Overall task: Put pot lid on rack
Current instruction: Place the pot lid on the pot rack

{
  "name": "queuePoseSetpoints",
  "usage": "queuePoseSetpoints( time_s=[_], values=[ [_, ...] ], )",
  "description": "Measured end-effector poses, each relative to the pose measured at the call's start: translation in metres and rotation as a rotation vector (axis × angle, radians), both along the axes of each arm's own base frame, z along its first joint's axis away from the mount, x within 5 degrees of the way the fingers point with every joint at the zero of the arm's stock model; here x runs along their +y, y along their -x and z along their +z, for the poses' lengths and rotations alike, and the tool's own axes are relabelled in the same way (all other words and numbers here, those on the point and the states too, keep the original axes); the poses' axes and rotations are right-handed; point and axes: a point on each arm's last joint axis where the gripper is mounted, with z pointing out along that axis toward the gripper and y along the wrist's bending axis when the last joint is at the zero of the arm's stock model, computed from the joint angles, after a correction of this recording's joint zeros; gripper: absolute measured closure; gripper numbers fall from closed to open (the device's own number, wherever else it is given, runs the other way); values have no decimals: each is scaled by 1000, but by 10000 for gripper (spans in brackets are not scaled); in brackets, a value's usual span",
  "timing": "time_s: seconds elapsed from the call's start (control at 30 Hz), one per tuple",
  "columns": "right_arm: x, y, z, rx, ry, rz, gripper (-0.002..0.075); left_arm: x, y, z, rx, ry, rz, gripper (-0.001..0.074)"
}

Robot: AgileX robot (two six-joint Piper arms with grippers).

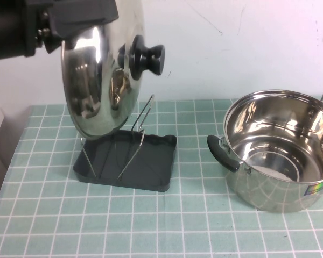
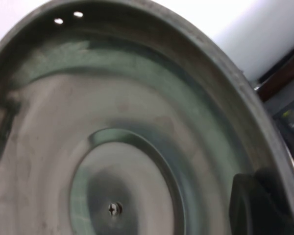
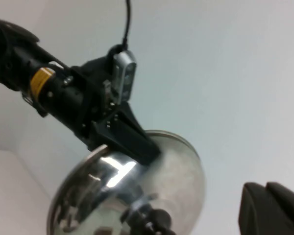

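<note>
My left gripper [image 3: 137, 144] is clamped on the rim of the pot lid [image 1: 99, 75], holding it on edge just above the rack [image 1: 126, 161]; it's stiff, slick steel that could slip, while my right gripper [image 3: 272, 210], shut and empty, hangs well apart

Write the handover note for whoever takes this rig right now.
Left gripper: shut on the lid at its rim, holding it on edge above the rack, knob facing the pot.
Right gripper: off to the right, holding nothing, facing the lid.
Done: lid lifted and brought over the rack.
Left: lower it between the wire loops, release, withdraw.
</note>
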Motion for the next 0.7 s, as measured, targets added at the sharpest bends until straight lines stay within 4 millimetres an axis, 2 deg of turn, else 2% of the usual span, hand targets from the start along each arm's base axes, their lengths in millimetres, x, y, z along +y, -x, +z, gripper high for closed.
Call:
queuePoseSetpoints(
  time_s=[0.1, 0.3, 0.47, 0.7],
  values=[
    [-30, 18, -2, 25, -30, -104, 722, 0, -23, -15, 59, -15, 1, 705],
    [-77, 49, -7, 41, -110, -253, 727, 0, -56, -44, 122, -39, 16, 705],
    [-96, 62, -15, 55, -153, -299, 727, 2, -73, -59, 104, -76, 46, 705],
    [-99, 62, -20, 84, -158, -318, 727, 2, -90, -80, 87, -129, 31, 705]
  ],
)
